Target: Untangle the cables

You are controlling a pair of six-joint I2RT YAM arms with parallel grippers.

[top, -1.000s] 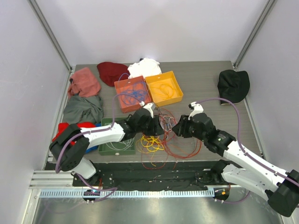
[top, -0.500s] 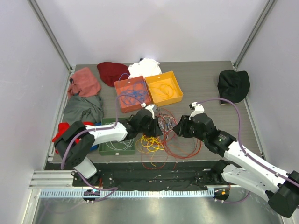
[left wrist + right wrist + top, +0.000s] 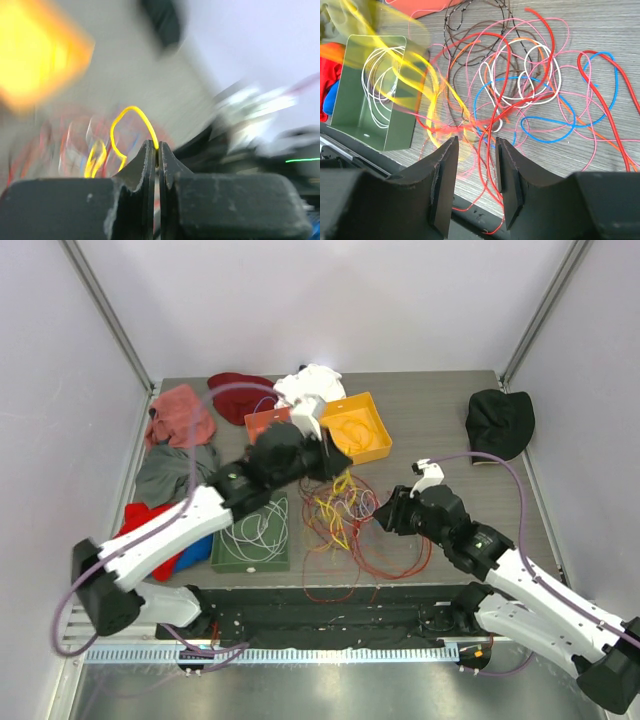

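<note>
The cables (image 3: 365, 530) lie as a tangle of red, pink, blue, white and brown wires mid-table. My left gripper (image 3: 325, 455) is raised near the bins, shut (image 3: 156, 147) on a yellow cable (image 3: 131, 110). That cable's loops (image 3: 338, 502) trail down into the tangle. My right gripper (image 3: 385, 515) hovers open at the tangle's right side. In the right wrist view a red cable (image 3: 492, 125) runs between the open fingers (image 3: 476, 142), which do not pinch it. Blue (image 3: 555, 135) and white (image 3: 530, 85) loops lie just beyond.
An orange bin (image 3: 262, 422) and a yellow bin (image 3: 358, 432) stand at the back. A green bin (image 3: 255, 535) holds white wires. Clothes lie along the left and back: pink (image 3: 180, 415), dark red (image 3: 235, 390), white (image 3: 310, 385), grey (image 3: 170, 475). A black hat (image 3: 498, 423) sits at the right.
My left gripper closed on the yellow cable and rose back toward the bins, dragging yellow loops up out of the tangle. The right gripper barely moved.
</note>
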